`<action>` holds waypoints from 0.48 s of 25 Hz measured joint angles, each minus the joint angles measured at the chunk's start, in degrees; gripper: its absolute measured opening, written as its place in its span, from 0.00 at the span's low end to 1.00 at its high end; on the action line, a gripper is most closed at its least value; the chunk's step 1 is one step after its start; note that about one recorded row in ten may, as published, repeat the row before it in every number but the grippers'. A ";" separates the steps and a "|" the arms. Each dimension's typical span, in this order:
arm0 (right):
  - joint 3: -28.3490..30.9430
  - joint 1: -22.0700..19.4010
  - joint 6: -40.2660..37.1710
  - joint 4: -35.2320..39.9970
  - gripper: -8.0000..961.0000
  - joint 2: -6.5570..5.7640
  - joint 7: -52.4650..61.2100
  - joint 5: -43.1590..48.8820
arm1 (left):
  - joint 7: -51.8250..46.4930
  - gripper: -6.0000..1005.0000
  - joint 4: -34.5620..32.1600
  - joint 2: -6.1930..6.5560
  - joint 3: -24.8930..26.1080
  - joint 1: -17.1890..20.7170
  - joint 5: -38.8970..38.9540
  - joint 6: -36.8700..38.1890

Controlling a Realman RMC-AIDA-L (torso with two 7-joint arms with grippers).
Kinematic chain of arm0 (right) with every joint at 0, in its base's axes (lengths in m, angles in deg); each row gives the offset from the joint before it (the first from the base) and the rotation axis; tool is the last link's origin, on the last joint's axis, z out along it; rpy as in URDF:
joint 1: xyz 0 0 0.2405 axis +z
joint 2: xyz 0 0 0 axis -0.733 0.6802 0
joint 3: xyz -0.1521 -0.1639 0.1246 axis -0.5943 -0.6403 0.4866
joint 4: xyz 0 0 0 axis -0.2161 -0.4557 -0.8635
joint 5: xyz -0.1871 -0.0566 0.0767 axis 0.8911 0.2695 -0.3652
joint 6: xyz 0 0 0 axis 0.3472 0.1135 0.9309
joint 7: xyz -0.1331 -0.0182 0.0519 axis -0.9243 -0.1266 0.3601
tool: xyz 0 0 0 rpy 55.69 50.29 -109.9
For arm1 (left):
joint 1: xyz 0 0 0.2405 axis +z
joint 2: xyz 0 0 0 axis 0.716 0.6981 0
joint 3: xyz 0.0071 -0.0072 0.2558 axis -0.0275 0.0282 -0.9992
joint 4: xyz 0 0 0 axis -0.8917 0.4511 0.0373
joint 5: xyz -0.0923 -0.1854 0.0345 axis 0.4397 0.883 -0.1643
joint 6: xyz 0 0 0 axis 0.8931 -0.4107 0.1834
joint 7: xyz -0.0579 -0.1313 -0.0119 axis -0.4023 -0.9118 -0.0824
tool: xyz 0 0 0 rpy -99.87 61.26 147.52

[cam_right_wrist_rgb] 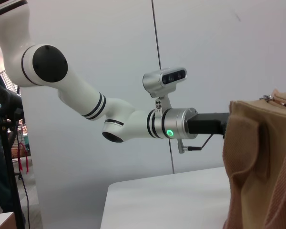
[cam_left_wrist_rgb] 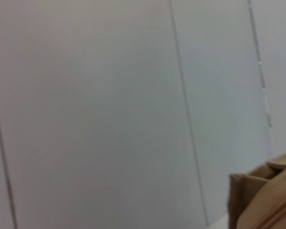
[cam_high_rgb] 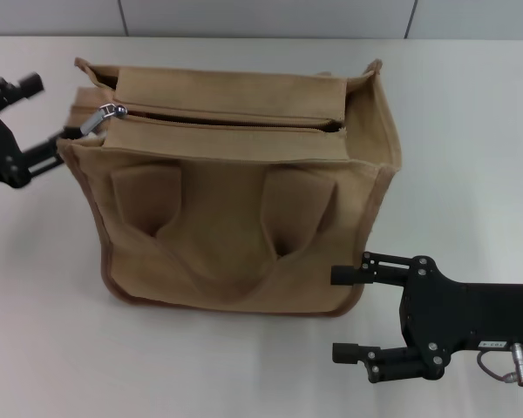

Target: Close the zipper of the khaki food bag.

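Observation:
The khaki food bag (cam_high_rgb: 235,226) stands upright mid-table, its two handles hanging down the near side. Along its top panel runs the zipper (cam_high_rgb: 231,117), showing a dark slit, with the silver pull (cam_high_rgb: 112,112) at the bag's left end. My left gripper (cam_high_rgb: 57,108) is open just beside that end, close to the pull. In the right wrist view the left arm's black gripper (cam_right_wrist_rgb: 209,123) reaches behind the bag (cam_right_wrist_rgb: 262,167). My right gripper (cam_high_rgb: 349,313) is open near the bag's front right bottom corner, not touching it. The left wrist view shows only a bag corner (cam_left_wrist_rgb: 267,200).
The bag rests on a white table (cam_high_rgb: 244,366) with a pale panelled wall (cam_high_rgb: 270,16) behind it. In the right wrist view a dark stand (cam_right_wrist_rgb: 7,143) is off beyond the table's edge.

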 joint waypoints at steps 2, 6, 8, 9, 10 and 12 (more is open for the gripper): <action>0.05 0.00 0.00 0.00 0.84 0.00 0.00 0.00 | 0.14 0.79 -0.26 -0.20 1.30 -0.01 -0.14 0.39; 0.30 0.00 0.00 0.00 0.84 0.00 0.01 0.00 | 0.12 0.79 -0.33 -0.07 0.18 -0.20 -0.58 0.99; 0.59 0.00 0.00 0.00 0.84 -0.04 0.02 0.00 | 0.14 0.79 -0.50 -0.18 -0.85 -0.36 -0.67 0.85; 0.59 0.00 0.00 0.00 0.84 -0.04 0.02 0.00 | 0.15 0.79 -0.58 -0.29 -0.83 -0.36 -0.67 0.81; 0.61 0.00 0.00 0.00 0.84 -0.04 0.02 0.00 | 0.23 0.79 -0.71 -0.51 -0.73 -0.30 -0.64 0.78; 0.62 0.00 0.00 0.00 0.84 -0.06 0.01 0.00 | 0.52 0.79 -0.88 -0.67 -0.66 -0.12 -0.45 0.95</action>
